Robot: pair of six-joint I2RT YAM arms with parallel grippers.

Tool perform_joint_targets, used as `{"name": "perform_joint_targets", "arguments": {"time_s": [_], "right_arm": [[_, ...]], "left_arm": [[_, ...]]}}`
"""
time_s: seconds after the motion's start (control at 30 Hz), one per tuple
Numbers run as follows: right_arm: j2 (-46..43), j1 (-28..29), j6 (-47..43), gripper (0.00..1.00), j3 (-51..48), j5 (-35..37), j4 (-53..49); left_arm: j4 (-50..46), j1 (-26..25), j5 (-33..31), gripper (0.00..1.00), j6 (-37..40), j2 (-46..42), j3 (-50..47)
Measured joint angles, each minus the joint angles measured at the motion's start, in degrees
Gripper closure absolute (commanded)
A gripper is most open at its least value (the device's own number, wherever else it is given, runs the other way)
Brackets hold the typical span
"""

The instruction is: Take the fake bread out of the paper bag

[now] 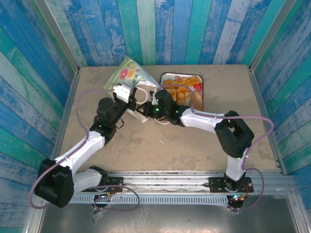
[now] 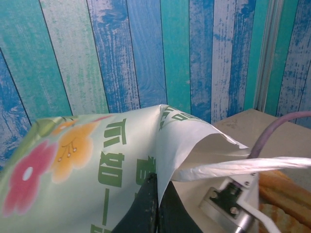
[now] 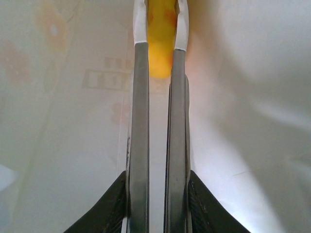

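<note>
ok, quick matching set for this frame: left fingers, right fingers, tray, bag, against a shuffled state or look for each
1 left fingers
2 right fingers
3 tray
4 bag

A closed on a yellow bread piece inside the bag
B holding pastries
C pinching the bag's edge
D green print with flowers, white inside

Pairs: 1-C, 2-A, 3-B, 4-D

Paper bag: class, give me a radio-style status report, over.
Left claw shut, pinching paper bag edge. Right claw inside bag, shut on yellow fake bread. White handle lies across the opening.
</note>
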Motion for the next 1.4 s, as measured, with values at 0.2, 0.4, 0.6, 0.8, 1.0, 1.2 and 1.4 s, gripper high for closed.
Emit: {"name": "perform_joint_targets", "arguments": {"time_s": [0.2,0.4,0.6,0.8,1.0,1.2,1.4], "right_arm": [[-3.1,0.0,-1.7,0.99,-1.53,1.92,-3.52],[-6.34,0.0,-3.41,0.99,-1.6,3.37,-7.41],[-9.22,0.0,-4.66,0.99,-2.8,4.76,-10.56],[-12.17,0.0,-5.95,0.99,-3.34,5.81,-14.8],[-14.58,0.0,-7.08,0.99,-3.63,5.95,-17.11],[-14.67,0.07,-8.57,0.99,-3.58,6.21,-20.5],[-14.78,0.07,-9.7,0.98,-3.56,7.34,-22.29]], "left_arm": [[-0.07,1.68,0.17,1.0,1.16,0.02,0.0],[0.04,2.19,0.17,1.0,2.12,0.24,-0.24],[0.48,2.45,0.07,1.0,3.08,1.09,-1.2],[0.83,2.62,-0.55,1.0,4.2,1.46,-1.53],[1.38,2.67,-0.68,1.0,4.59,2.1,-1.53],[1.14,2.64,-0.76,1.0,5.88,2.75,-1.16],[-2.51,2.64,-2.64,1.0,7.23,2.99,2.45]]}}
